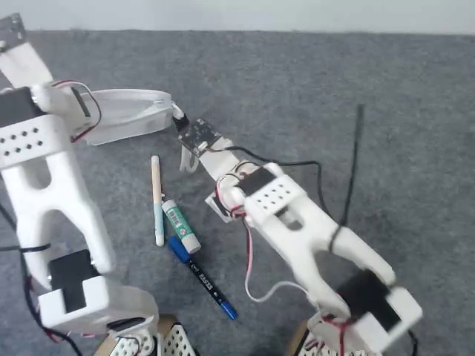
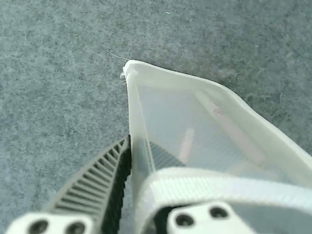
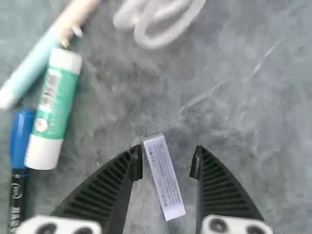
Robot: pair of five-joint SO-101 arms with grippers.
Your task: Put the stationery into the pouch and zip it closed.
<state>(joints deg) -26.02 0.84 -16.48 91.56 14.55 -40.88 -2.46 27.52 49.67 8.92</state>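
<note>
Loading step, I'd say: left gripper clamps the pouch at ten o'clock. Right gripper, fingers apart, straddles a small white labelled piece. Next call: close, lift, carry toward ten o'clock.

- The left arm rises from its base at the near left corner and leans away over the table. Its upper link stands tall and its wrist is turned in toward the middle.
- The left gripper is clamped on the wall of the pouch. One ribbed black finger lies outside the mesh, and the other shows dark through it from inside.
- The right arm stretches from its base at the near right diagonally toward the table's middle, with its forearm low and its wrist bent down.
- The right gripper points at the table top, its jaws parted with a clear gap between the two black fingertips. It grips nothing.
</note>
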